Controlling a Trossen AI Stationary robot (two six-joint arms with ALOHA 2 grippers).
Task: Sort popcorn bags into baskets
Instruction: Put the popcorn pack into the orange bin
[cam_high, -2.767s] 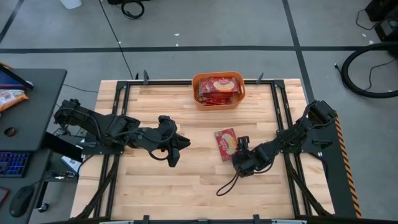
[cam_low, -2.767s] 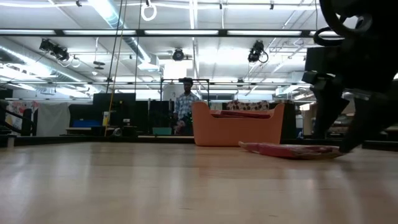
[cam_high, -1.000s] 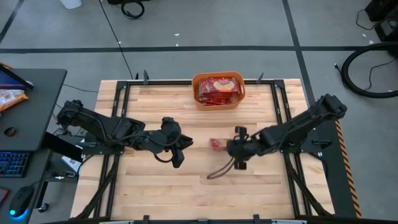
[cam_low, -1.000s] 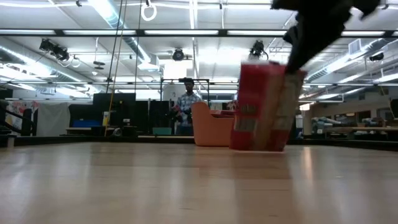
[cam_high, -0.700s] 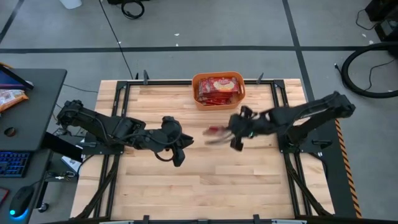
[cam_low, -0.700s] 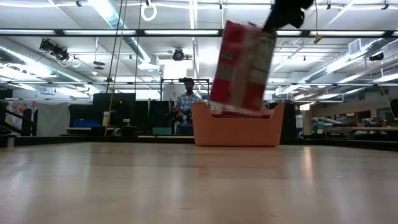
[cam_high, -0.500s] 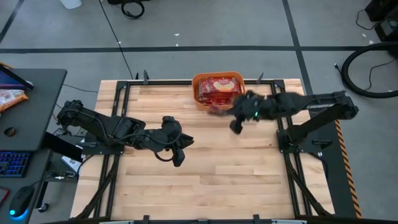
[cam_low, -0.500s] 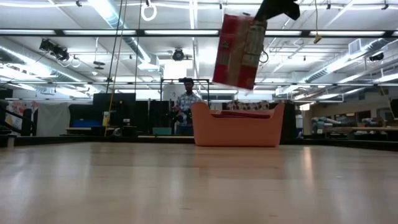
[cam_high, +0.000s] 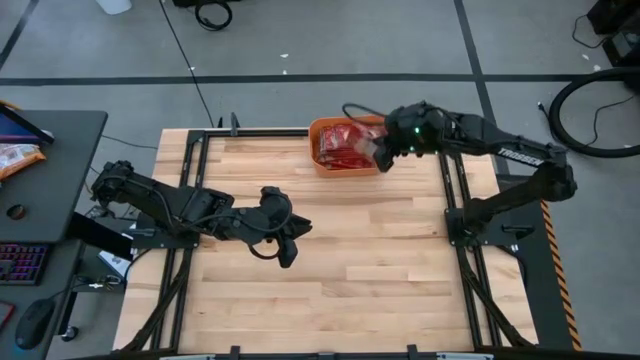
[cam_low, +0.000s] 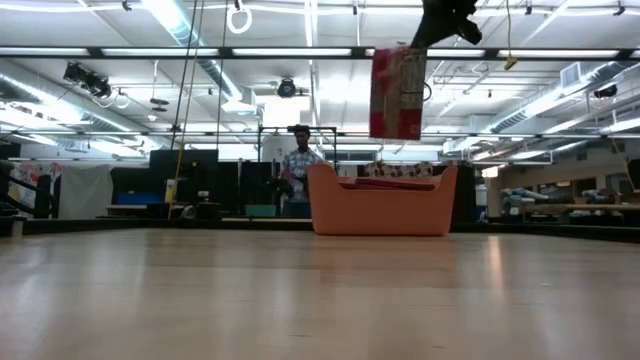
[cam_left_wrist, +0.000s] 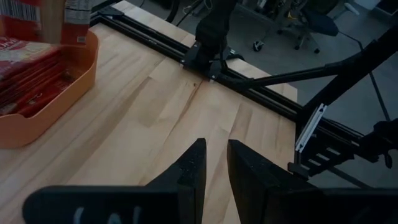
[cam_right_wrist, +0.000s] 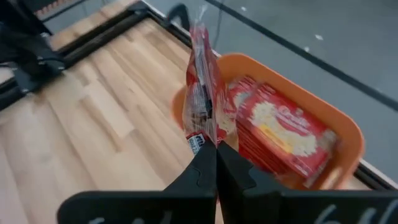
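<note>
Red and edge-on, a popcorn bag (cam_right_wrist: 204, 106) is pinched by one edge between the closed fingers of the right gripper (cam_right_wrist: 216, 163), which hangs over the orange basket (cam_high: 318, 160) at the far edge of the table. The low view alone shows height: the bag (cam_low: 398, 92) dangles upright, clear above the basket (cam_low: 383, 205) rim, with open air between them. The right wrist view looks down past the held bag into the basket (cam_right_wrist: 339, 140), where more popcorn bags (cam_right_wrist: 280, 140) lie flat in a stack; from above, that pile (cam_high: 345, 145) shows beside the right gripper (cam_high: 388, 148), which covers much of what it holds. The left gripper (cam_left_wrist: 212, 167) waits high over the middle of the table, well apart from the basket, its fingers parted by a narrow gap, gripping nothing. Beneath both, the light wooden tabletop (cam_high: 360, 260) sits in a black frame. Beyond the basket in the low view stands a person (cam_low: 296, 175), probably some way back in the room, under bright ceiling lights.
</note>
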